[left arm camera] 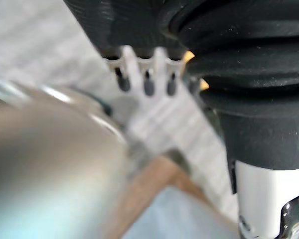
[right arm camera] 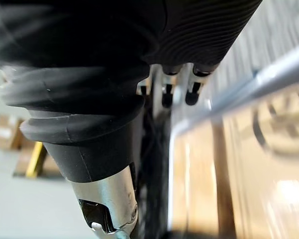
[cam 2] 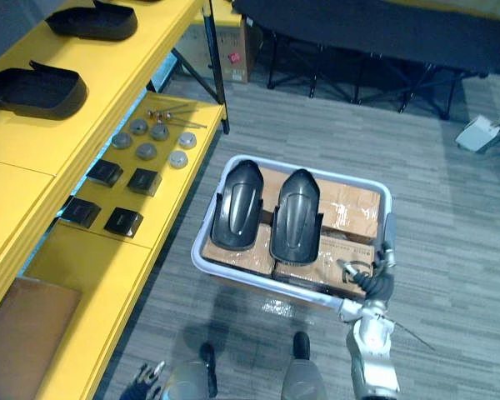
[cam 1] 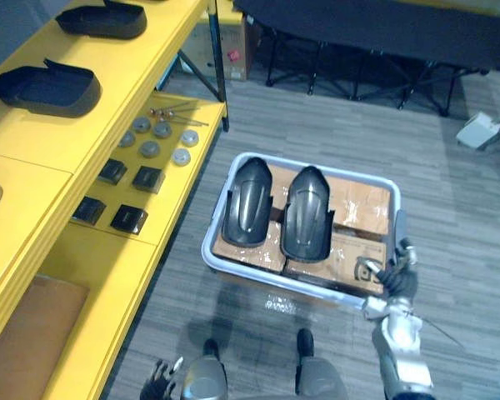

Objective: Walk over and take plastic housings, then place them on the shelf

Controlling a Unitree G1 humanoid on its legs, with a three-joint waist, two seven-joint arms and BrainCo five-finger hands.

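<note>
— Where are the plastic housings sitting?

— Two are lying side by side in the white bin (cam 1: 210, 248) on the floor (cam 1: 333, 125): the left housing (cam 1: 248, 202) and the right housing (cam 1: 307, 212), both resting on the cardboard boxes (cam 1: 358, 204) that are lining it. Several more dark housings (cam 1: 46, 87) are lying on the top level of the yellow shelf (cam 1: 83, 133), to the robot's left.

— And what is the right hand doing?

— The right hand (cam 1: 398, 282) is hovering just beside the bin's near right corner; its fingers (right arm camera: 167, 94) are hanging relaxed, holding nothing.

— The left one?

— The left hand (cam 1: 157, 382) is hanging low beside the shelf, its fingers (left arm camera: 147, 84) loose and carrying nothing.

— Is anything else lying on the shelf?

— Grey discs (cam 1: 150, 148) and small black boxes (cam 1: 129, 218) are sitting on its lower level.
</note>
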